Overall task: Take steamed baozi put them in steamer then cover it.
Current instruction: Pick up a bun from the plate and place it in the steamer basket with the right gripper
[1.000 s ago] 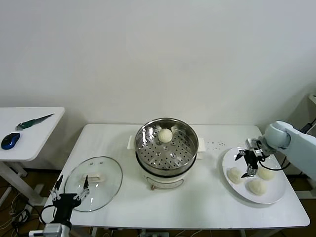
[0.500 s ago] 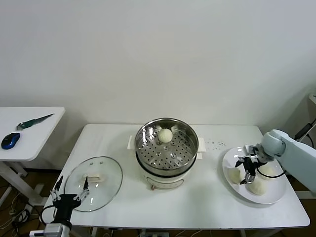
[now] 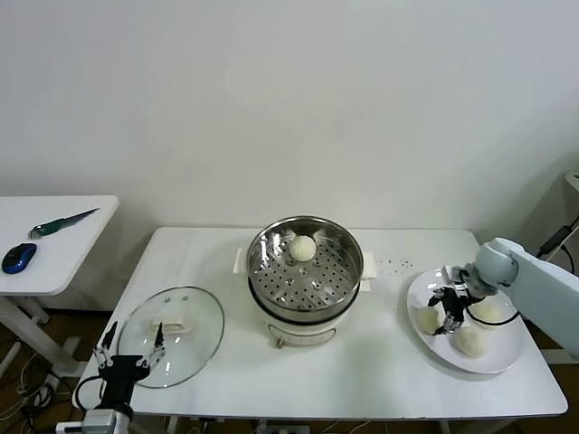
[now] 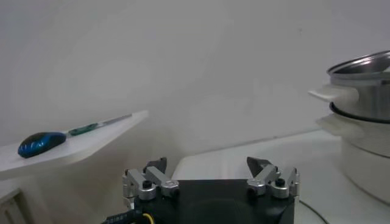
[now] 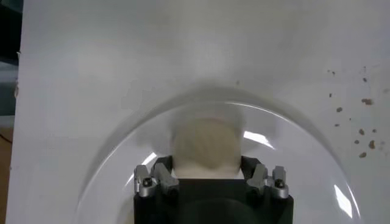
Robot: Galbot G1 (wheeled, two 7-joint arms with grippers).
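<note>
The steel steamer (image 3: 306, 271) sits on its cream pot at the table's middle and holds one baozi (image 3: 303, 247) at its far side. Three baozi lie on the white plate (image 3: 507, 360) at the right: one at the left (image 3: 425, 320), one near (image 3: 469, 341), one far (image 3: 489, 312). My right gripper (image 3: 449, 313) is low over the plate, open, with its fingers on either side of the left baozi (image 5: 205, 143). The glass cover (image 3: 172, 336) lies flat at the table's front left. My left gripper (image 3: 130, 350) hangs open and empty at the cover's near edge.
A side table (image 3: 54, 235) on the left carries a blue mouse (image 3: 19, 257) and a green-handled knife (image 3: 61, 222). The pot's side (image 4: 365, 122) shows at the edge of the left wrist view. Dark specks (image 5: 359, 122) dot the table beside the plate.
My right gripper has come down and a little leftward over the plate, onto the left baozi. The left arm has not moved.
</note>
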